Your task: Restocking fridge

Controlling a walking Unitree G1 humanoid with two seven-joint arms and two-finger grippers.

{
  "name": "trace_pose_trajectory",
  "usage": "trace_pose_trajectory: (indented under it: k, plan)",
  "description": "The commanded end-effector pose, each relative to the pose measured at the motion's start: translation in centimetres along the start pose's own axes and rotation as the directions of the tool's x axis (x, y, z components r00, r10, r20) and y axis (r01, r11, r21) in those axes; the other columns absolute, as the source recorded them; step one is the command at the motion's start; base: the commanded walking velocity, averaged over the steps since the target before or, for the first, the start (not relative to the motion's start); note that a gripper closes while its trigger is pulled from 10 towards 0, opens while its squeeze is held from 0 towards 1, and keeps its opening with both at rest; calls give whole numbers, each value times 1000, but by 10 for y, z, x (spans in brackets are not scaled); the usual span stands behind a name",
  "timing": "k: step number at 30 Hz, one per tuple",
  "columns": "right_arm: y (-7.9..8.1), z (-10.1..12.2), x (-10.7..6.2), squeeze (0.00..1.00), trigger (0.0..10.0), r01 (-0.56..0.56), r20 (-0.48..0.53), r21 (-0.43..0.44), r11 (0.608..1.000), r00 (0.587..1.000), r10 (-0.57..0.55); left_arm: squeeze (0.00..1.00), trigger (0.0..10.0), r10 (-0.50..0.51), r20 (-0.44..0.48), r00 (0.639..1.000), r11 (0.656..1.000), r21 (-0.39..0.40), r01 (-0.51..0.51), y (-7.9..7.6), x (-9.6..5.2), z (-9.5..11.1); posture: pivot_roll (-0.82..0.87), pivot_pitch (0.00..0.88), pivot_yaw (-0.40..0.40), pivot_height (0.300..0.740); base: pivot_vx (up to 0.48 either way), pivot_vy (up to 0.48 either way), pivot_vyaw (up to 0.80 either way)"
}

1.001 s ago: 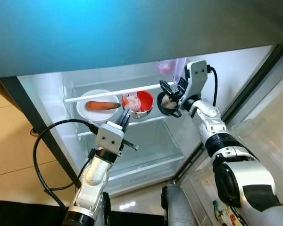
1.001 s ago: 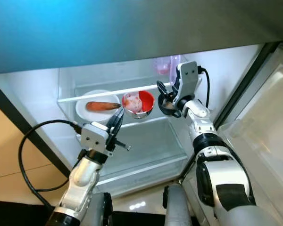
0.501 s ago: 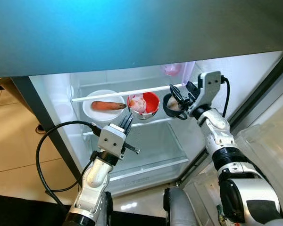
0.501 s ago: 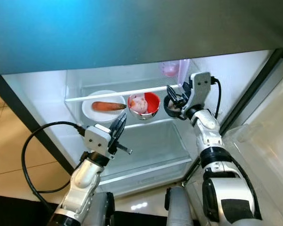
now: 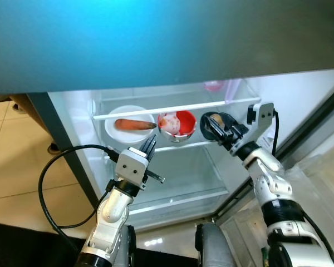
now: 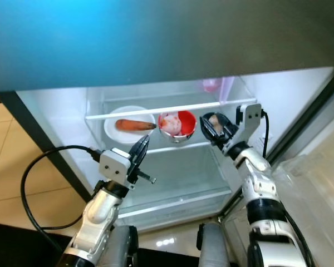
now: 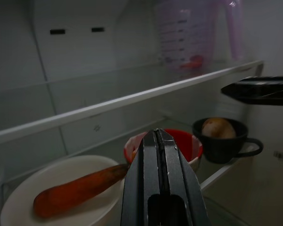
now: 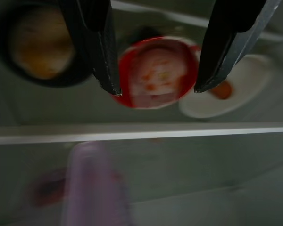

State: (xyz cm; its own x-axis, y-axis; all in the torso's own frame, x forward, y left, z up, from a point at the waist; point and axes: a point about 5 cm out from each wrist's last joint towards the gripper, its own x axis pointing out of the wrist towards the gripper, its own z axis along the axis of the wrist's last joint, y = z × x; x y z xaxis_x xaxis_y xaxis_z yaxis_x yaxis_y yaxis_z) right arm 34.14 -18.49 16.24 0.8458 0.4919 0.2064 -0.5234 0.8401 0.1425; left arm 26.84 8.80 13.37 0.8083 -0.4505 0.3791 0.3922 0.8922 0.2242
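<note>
Inside the open fridge, a white plate [image 5: 122,129] with a carrot [image 5: 134,124] sits on the shelf. Beside it are a red bowl [image 5: 179,123] and a black cup [image 5: 214,124] holding a potato [image 7: 218,127]. My right gripper [image 5: 222,132] is open just in front of the cup and to its right. In the right wrist view its fingers [image 8: 100,52] frame the red bowl [image 8: 153,73], with the cup [image 8: 35,47] off to one side. My left gripper [image 5: 150,144] is shut and empty, below the shelf's front edge between plate and bowl.
A purple measuring jug [image 7: 193,37] stands on the upper glass shelf [image 5: 172,108]. A clear drawer [image 5: 175,178] lies below. The fridge door [image 5: 323,178] stands open at the right. A black cable [image 5: 47,183] loops off my left arm.
The whole view has shifted. My right wrist has dropped and pulled back to the right of the black cup, which stays on the shelf beside the red bowl. The left arm holds its pose.
</note>
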Motion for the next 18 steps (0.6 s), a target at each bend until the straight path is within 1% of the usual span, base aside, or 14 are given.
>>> trace_pose_trajectory:
  k: [1, 2, 4, 5, 7, 8, 9, 10, 12, 13, 14, 15, 16, 18]
  plan:
    - [-9, 0, -20, 0, 10000, 6, -34, -7, 1000, 999, -6, 0, 10000, -6, -11, 1000, 1000, -6, 6, 1, -2, -1, -138, 156, -37, 601, 0, 0, 0]
    - [-9, 0, -20, 0, 10000, 6, -34, -7, 1000, 999, -6, 0, 10000, -6, -11, 1000, 1000, -6, 6, 1, -2, -1, -138, 156, -37, 601, 0, 0, 0]
    - [-5, -3, -24, 0, 10000, -25, -65, -32, 999, 998, 23, 0, 10000, -8, -11, 1000, 1000, -6, 8, 1, -2, -1, -138, 156, -35, 601, 0, 0, 0]
    - [-3, -3, -27, 0, 10000, -43, -77, -32, 999, 996, 41, 0, 10000, -9, -11, 1000, 1000, -6, 9, 1, -2, -1, -139, 156, -34, 601, 0, 0, 0]
    - [2, -2, -31, 0, 10000, -82, -88, -18, 996, 993, 80, 0, 10000, -14, -14, 1000, 1000, -6, 14, 0, -3, -2, -138, 156, -34, 601, 0, 0, 0]
    - [2, -2, -31, 0, 10000, -82, -88, -18, 996, 993, 80, 0, 10000, -14, -14, 1000, 1000, -6, 14, 0, -3, -2, -138, 156, -34, 601, 0, 0, 0]
    - [8, 0, -35, 0, 10000, -133, -93, -5, 991, 987, 132, 0, 10000, -21, -27, 999, 1000, -10, 20, -1, -4, -4, -138, 156, -34, 601, 0, 0, 0]
    - [11, 0, -36, 0, 10000, -162, -103, 0, 987, 981, 161, 0, 10000, -30, -44, 999, 999, -17, 29, -2, -5, -6, -138, 156, -34, 601, 0, 0, 0]
    - [14, 1, -37, 0, 10000, -178, -113, 5, 984, 978, 177, 0, 10000, -35, -55, 998, 999, -22, 34, -2, -5, -8, -138, 156, -34, 601, 0, 0, 0]
    - [16, -3, -38, 0, 10000, -190, -152, -17, 982, 971, 185, 0, 10000, -64, -87, 994, 998, -33, 61, -6, -8, -13, -138, 156, -34, 601, 0, 0, 0]
    - [16, -3, -38, 0, 10000, -190, -152, -17, 982, 971, 185, 0, 10000, -64, -87, 994, 998, -33, 61, -6, -8, -13, -138, 156, -34, 601, 0, 0, 0]
    - [18, -7, -39, 0, 10000, -197, -193, -44, 979, 964, 185, 0, 10000, -91, -118, 989, 995, -42, 86, -9, -10, -17, -137, 152, -33, 601, 0, 0, 0]
    - [18, -7, -39, 0, 10000, -197, -193, -44, 979, 964, 185, 0, 10000, -91, -118, 989, 995, -42, 86, -9, -10, -17, -137, 152, -33, 601, 0, 0, 0]
    - [19, -16, -40, 0, 10000, -201, -256, -90, 975, 951, 172, 0, 10000, -127, -135, 983, 992, -39, 122, -15, -14, -21, -136, 150, -33, 601, 0, 0, 0]
